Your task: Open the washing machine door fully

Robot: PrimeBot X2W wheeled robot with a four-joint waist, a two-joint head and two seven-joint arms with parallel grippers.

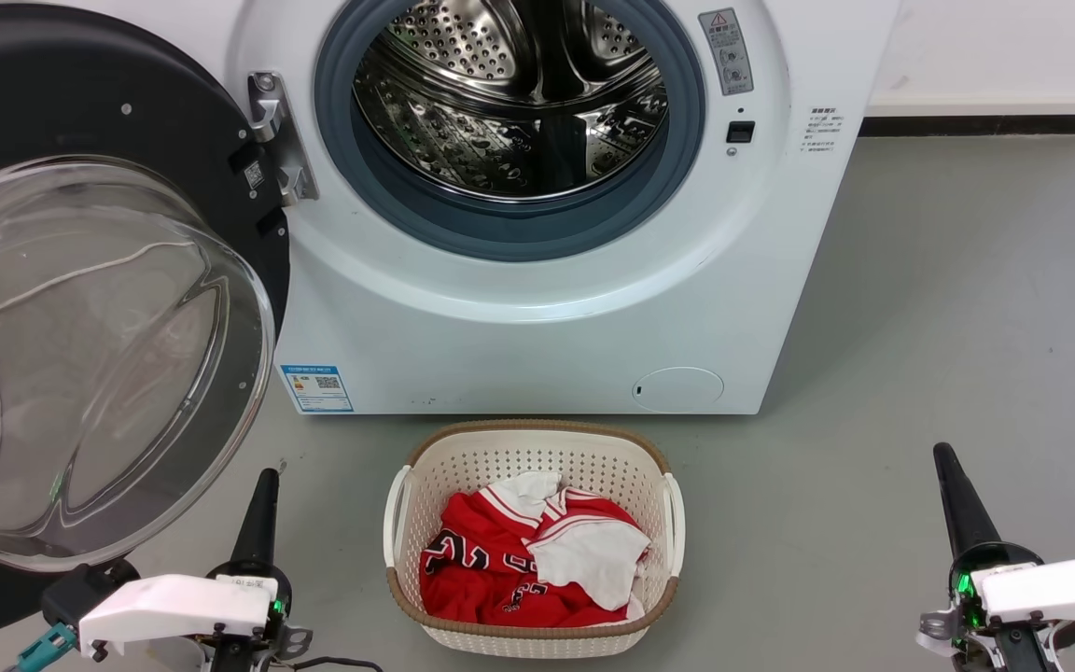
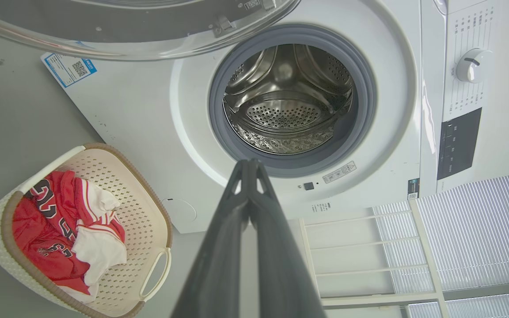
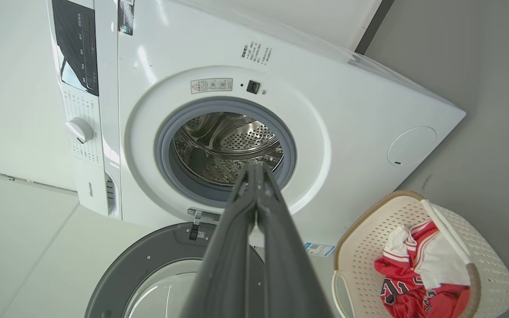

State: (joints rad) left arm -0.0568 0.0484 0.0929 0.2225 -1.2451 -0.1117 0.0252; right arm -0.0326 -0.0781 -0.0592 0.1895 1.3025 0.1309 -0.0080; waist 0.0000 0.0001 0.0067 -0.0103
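The washing machine door swings out at nine o'clock: heavy, stiff, slick glass. I'd push its black rim. Pressed together, empty: left gripper, right gripper.

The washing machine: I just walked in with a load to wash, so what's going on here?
A two-armed robot faces the washing machine. The washing machine door stands swung wide to the robot's left, and the steel drum looks empty. The left gripper and right gripper are both shut, hold nothing and hang low, neither gripping the door. A basket of red and white clothes sits on the floor in front.
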